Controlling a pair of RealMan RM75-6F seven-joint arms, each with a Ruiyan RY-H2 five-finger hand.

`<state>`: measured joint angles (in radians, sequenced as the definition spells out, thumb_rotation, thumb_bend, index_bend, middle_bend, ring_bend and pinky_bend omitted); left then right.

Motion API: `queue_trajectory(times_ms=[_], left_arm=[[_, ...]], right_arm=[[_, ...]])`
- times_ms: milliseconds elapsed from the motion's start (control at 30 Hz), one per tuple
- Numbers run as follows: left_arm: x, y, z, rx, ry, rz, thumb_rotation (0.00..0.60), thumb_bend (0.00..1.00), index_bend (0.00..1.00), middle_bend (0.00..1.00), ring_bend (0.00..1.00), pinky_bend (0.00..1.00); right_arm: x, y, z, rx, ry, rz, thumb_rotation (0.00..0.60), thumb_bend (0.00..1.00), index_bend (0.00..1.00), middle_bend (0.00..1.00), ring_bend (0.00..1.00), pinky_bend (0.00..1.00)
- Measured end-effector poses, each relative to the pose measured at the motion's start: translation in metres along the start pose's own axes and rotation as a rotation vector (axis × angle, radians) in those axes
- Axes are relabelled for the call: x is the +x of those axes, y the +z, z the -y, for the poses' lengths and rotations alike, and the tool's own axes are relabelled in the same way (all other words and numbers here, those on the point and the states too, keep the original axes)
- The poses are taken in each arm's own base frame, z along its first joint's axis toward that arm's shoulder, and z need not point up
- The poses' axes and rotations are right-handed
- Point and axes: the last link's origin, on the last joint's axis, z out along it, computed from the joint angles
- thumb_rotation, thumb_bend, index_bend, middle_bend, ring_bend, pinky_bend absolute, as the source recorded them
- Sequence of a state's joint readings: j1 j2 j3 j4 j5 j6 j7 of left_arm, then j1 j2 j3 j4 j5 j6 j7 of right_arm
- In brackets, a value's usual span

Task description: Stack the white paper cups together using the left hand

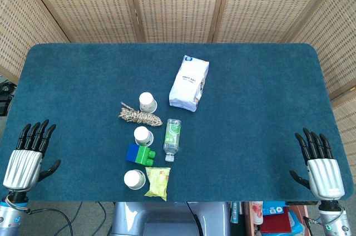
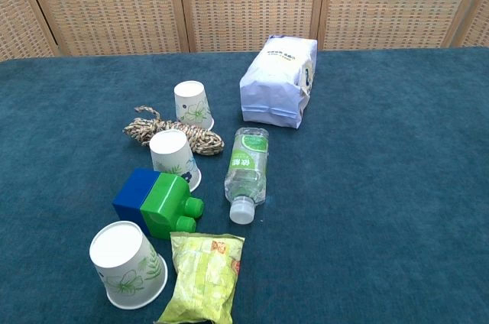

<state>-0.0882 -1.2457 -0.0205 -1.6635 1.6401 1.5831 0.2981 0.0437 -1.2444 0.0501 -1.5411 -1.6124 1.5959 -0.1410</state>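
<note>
The left hand (image 1: 25,161) is raised above the table's near left edge, fingers spread and nothing held; the right hand (image 1: 321,166) is likewise spread and unladen at the near right edge. Three white paper cups are set upside down mid-table: the far cup (image 2: 192,105) beside a rope coil (image 2: 164,130), the middle cup (image 2: 174,157) touching a blue-green block (image 2: 157,202), the near cup (image 2: 126,264) just beside a snack packet (image 2: 202,278).
</note>
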Motion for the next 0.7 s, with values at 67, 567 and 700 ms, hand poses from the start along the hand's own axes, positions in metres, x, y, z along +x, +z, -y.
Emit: queue_trajectory(times_ms=[67, 567, 700], left_arm=[[-0.0005, -0.0008, -0.0003, 0.000, -0.001, 0.002, 0.600, 0.24, 0.00, 0.00, 0.00, 0.00], [0.0004, 0.0014, -0.0041, -0.031, -0.027, 0.015, 0.600, 0.24, 0.00, 0.00, 0.00, 0.00], [-0.0002, 0.0007, -0.0069, -0.050, -0.040, 0.026, 0.600, 0.24, 0.00, 0.00, 0.00, 0.00]], right_arm=[[-0.0002, -0.0002, 0.0001, 0.001, -0.001, 0.000, 0.600, 0.05, 0.00, 0.00, 0.00, 0.00], [0.0002, -0.0003, -0.0009, -0.010, -0.003, 0.000, 0.600, 0.05, 0.00, 0.00, 0.00, 0.00], [0.0011, 0.0004, -0.0033, -0.019, 0.002, -0.002, 0.600, 0.05, 0.00, 0.00, 0.00, 0.00]])
